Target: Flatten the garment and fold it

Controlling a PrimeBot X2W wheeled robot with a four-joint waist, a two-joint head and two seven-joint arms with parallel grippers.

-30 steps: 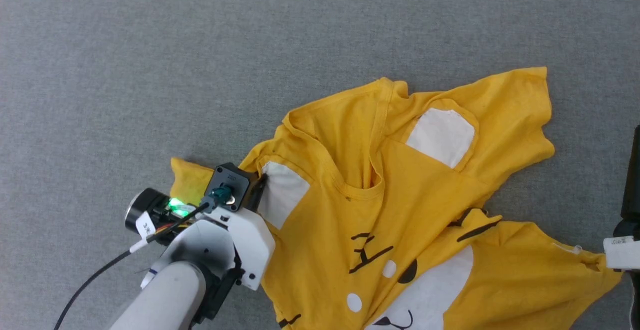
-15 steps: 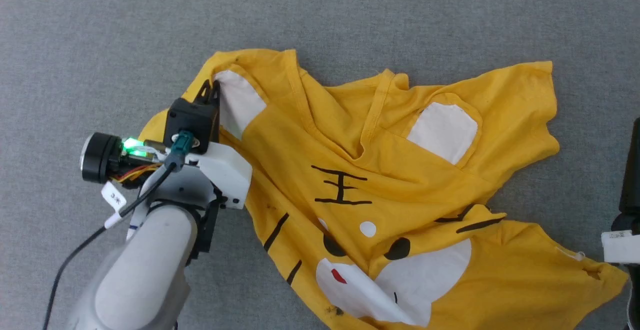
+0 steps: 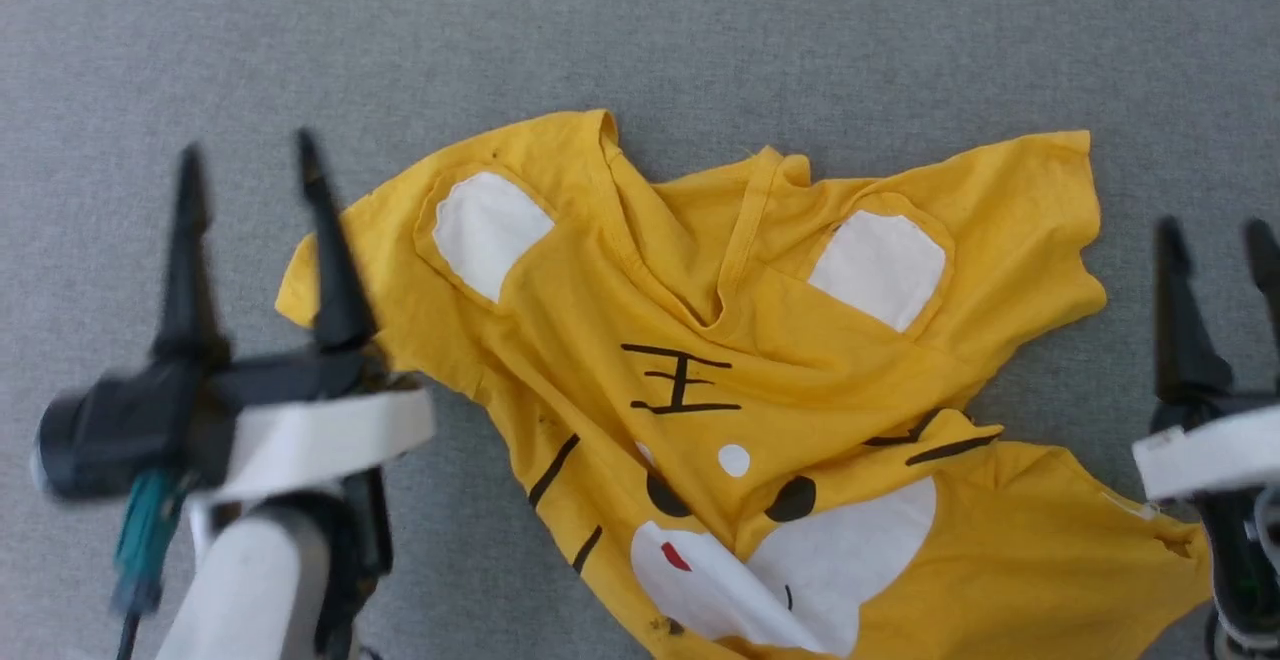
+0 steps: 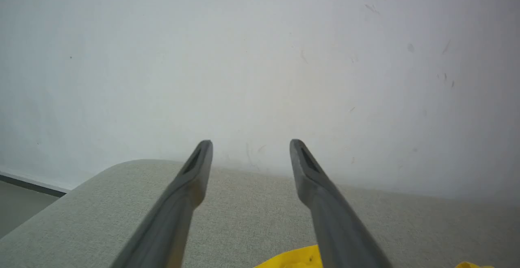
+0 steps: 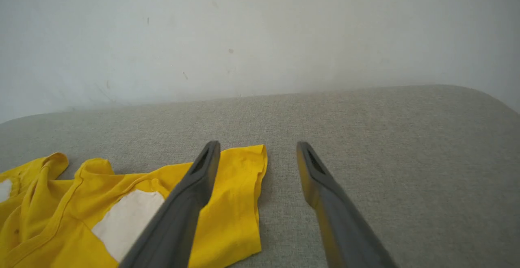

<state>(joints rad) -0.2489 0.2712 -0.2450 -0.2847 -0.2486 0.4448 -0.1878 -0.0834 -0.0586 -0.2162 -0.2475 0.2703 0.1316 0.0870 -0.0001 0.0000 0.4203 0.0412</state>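
The garment (image 3: 760, 380), a bright yellow T-shirt with white patches and a cartoon face print, lies rumpled and partly spread on the grey cloth surface (image 3: 640, 40). My left gripper (image 3: 250, 165) stands open just left of the shirt's left sleeve, with nothing between its fingers. In the left wrist view the left gripper (image 4: 250, 146) points over bare cloth, and a yellow edge of the garment (image 4: 296, 258) shows at the bottom. My right gripper (image 3: 1215, 240) is open beside the shirt's right sleeve. In the right wrist view the right gripper (image 5: 258, 148) hovers over that sleeve of the garment (image 5: 239, 203).
A pale wall (image 5: 260, 28) rises behind the far edge of the cloth surface (image 5: 365, 138). The surface's rounded corner shows at the left in the left wrist view, with the floor (image 4: 20, 203) beyond it. Bare cloth lies beyond the shirt.
My left gripper dragged the shirt's left sleeve up and leftward, spreading that side, then opened, let go and drew back. The right gripper has moved further into view.
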